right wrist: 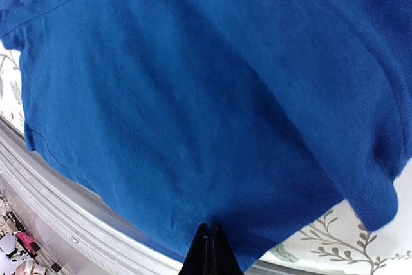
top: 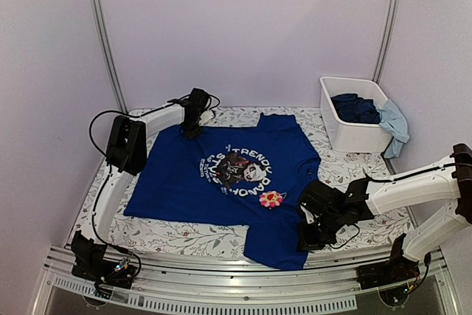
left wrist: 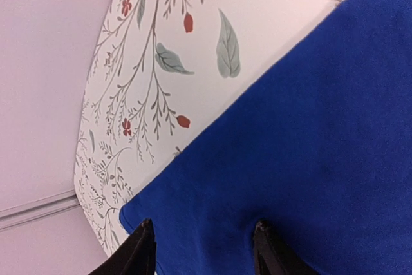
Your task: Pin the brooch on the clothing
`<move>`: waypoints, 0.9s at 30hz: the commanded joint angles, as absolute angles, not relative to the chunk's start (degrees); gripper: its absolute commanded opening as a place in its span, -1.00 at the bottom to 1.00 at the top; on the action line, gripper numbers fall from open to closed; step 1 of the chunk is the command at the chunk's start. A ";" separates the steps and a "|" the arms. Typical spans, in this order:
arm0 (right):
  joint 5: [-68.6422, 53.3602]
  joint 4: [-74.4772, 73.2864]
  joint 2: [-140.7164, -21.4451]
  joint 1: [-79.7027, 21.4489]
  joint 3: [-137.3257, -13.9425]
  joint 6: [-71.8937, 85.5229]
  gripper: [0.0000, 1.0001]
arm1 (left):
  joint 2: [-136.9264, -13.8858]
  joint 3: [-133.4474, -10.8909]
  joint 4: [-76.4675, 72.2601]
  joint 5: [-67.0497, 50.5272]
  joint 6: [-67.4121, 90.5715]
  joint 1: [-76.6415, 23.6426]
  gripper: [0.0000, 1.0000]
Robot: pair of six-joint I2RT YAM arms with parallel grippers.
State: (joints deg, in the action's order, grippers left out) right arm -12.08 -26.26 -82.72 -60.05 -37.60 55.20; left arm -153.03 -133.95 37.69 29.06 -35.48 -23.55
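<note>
The shirt (top: 181, 178) lies spread flat on the table (top: 177, 237), print side up, one sleeve hanging over the near edge. The brooch (top: 271, 198) rests on the shirt just below the panda print, toward the robot's right, with neither gripper touching it. The top view does not show whether it is pinned or merely lying there.

The left gripper (top: 193, 129) is at the shirt's far left corner. In the left wrist view its fingers (left wrist: 143, 249) stand moderately apart over flat blue cloth, close to the shirt's edge. Nothing is seen clamped between them, and contact with the cloth cannot be confirmed.

The right gripper (top: 310, 240) is at the near right, by the overhanging sleeve. In the right wrist view its fingers (right wrist: 207, 249) are pressed fully together, with their tips at the shirt's near hem. Whether cloth is caught between them cannot be told.

A white bin (top: 335, 119) stands at the far right of the table, apart from the shirt. It holds bunched clothes (top: 355, 107), with a light-blue piece draped over its right rim.
</note>
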 commanded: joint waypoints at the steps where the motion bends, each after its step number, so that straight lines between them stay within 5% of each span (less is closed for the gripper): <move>1: -14.30 -29.66 -80.03 -59.00 -42.63 50.99 -0.97 | -151.82 -132.53 41.46 21.01 -34.54 -22.32 0.11; 9: -0.69 -29.03 -87.74 -37.76 -56.76 37.57 -0.97 | -125.91 -112.08 48.61 6.53 -33.71 -23.81 0.33; 17: 7.41 -27.28 -111.29 -27.59 -69.67 24.62 -1.00 | -102.44 -72.37 53.28 6.27 -33.18 -25.05 0.06; 27: 8.69 -24.81 -120.14 -22.58 -72.40 20.39 -1.00 | -92.43 -42.15 43.20 14.51 -32.39 -24.14 0.00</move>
